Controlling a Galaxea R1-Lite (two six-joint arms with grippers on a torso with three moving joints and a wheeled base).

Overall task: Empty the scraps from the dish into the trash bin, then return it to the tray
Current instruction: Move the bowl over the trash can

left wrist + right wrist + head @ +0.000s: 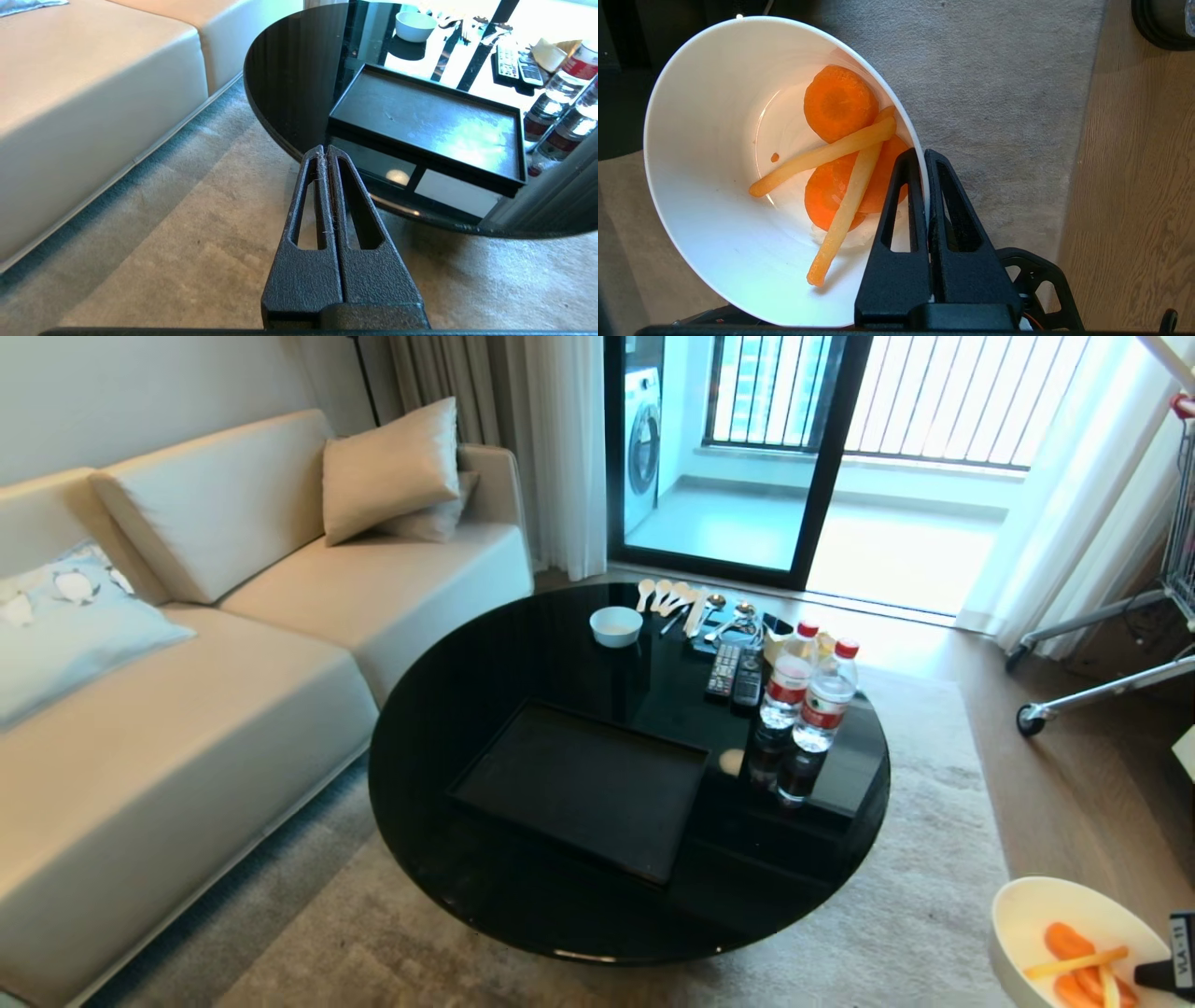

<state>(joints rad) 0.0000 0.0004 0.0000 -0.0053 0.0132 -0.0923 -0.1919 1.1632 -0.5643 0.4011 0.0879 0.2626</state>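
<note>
A: What does the dish [714,196] look like?

B: A plain glossy white round bowl with deep sides. Inside lie the scraps [840,154]: orange round slices with pale yellow strips crossed over them, gathered against the wall nearest the gripper.

A: Where is it?

B: Off the desk [523,644], at the lower right corner of the head view, over the beige carpet [896,915] and close to the wooden floor [1134,186]. The right gripper [926,156] has it by the rim, its two fingers pressed together with the thin white wall pinched between them, one finger inside and one outside.

A: And the other arm?

B: The left gripper [325,150] hangs over the carpet just off the near edge of the desk, fingers closed against each other with nothing held.

A: What else is around?

B: The tray [523,803], black and rectangular, sits bare on the round black desk. Behind it stand a smaller white bowl [616,625], some spoons [667,595], two remote controls [735,674] and two water bottles [810,695] with red caps. A cream sofa [187,691] runs along the left. A dark round base shows at one corner of the right wrist view; I cannot tell whether it is the trash bin.

A: Which way does the dish face?

B: In the head view its mouth opens upward. In the wrist view it appears tilted, the opening turned towards the camera. Being round, it has no long axis.
</note>
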